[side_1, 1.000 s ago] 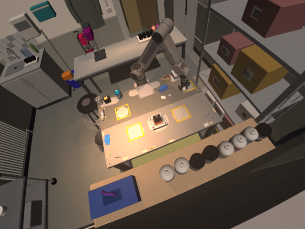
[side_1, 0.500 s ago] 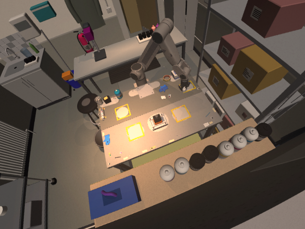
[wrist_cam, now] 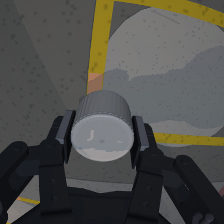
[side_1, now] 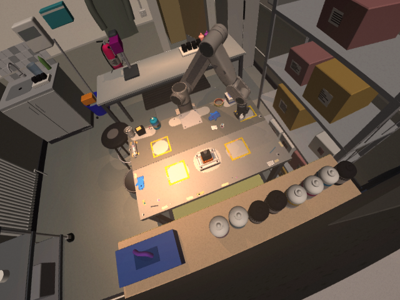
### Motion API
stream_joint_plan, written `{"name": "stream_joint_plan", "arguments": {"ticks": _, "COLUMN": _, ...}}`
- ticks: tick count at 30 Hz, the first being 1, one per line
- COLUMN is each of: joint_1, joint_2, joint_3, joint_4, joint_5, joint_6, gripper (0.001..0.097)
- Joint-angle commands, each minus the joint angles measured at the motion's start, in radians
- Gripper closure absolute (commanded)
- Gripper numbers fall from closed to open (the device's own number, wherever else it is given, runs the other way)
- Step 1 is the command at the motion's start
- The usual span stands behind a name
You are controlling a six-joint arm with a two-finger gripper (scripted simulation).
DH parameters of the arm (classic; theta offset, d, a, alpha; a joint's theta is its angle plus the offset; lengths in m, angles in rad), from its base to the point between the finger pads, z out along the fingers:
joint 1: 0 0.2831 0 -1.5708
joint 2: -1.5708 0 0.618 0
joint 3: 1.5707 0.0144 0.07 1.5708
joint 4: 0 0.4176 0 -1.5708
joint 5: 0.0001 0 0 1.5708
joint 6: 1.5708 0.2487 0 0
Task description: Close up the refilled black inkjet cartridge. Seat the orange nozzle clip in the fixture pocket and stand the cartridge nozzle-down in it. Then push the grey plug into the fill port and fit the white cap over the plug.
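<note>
The black cartridge (side_1: 206, 157) stands in the orange clip inside the white fixture (side_1: 207, 160) at the middle of the bench. Far from it, at the bench's back right corner, my gripper (side_1: 241, 115) is down over a yellow-taped square (side_1: 249, 113). I have my fingers closed around the white cap (wrist_cam: 102, 127), a short ribbed cylinder whose flat end faces the wrist camera, held over the taped edge of that square, off the pale disc inside it. The grey plug cannot be made out in these frames.
The bench's right edge and the shelving rack (side_1: 323, 84) stand close beside my gripper. A tape roll (side_1: 219, 102) and a blue glove (side_1: 213, 115) lie to its left. Three more yellow squares (side_1: 237, 148) mark the bench around the fixture.
</note>
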Motion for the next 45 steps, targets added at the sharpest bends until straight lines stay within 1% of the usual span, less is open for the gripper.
{"name": "stream_joint_plan", "arguments": {"ticks": 1, "joint_1": 0.000, "joint_2": 0.001, "joint_3": 0.000, "joint_4": 0.000, "joint_5": -0.001, "joint_6": 0.000, "gripper": 0.0901}}
{"name": "stream_joint_plan", "arguments": {"ticks": 9, "joint_1": 0.000, "joint_2": -0.002, "joint_3": -0.001, "joint_4": 0.000, "joint_5": 0.003, "joint_6": 0.000, "gripper": 0.0901}}
{"name": "stream_joint_plan", "arguments": {"ticks": 20, "joint_1": 0.000, "joint_2": -0.039, "joint_3": -0.018, "joint_4": 0.000, "joint_5": 0.056, "joint_6": 0.000, "gripper": 0.0901}}
{"name": "stream_joint_plan", "arguments": {"ticks": 29, "joint_1": 0.000, "joint_2": -0.046, "joint_3": -0.021, "joint_4": 0.000, "joint_5": 0.066, "joint_6": 0.000, "gripper": 0.0901}}
{"name": "stream_joint_plan", "arguments": {"ticks": 32, "joint_1": 0.000, "joint_2": -0.055, "joint_3": -0.026, "joint_4": 0.000, "joint_5": 0.080, "joint_6": 0.000, "gripper": 0.0901}}
{"name": "stream_joint_plan", "arguments": {"ticks": 37, "joint_1": 0.000, "joint_2": -0.088, "joint_3": -0.046, "joint_4": 0.000, "joint_5": 0.132, "joint_6": 0.000, "gripper": 0.0901}}
{"name": "stream_joint_plan", "arguments": {"ticks": 45, "joint_1": 0.000, "joint_2": -0.167, "joint_3": -0.106, "joint_4": 0.000, "joint_5": 0.270, "joint_6": 0.000, "gripper": 0.0901}}
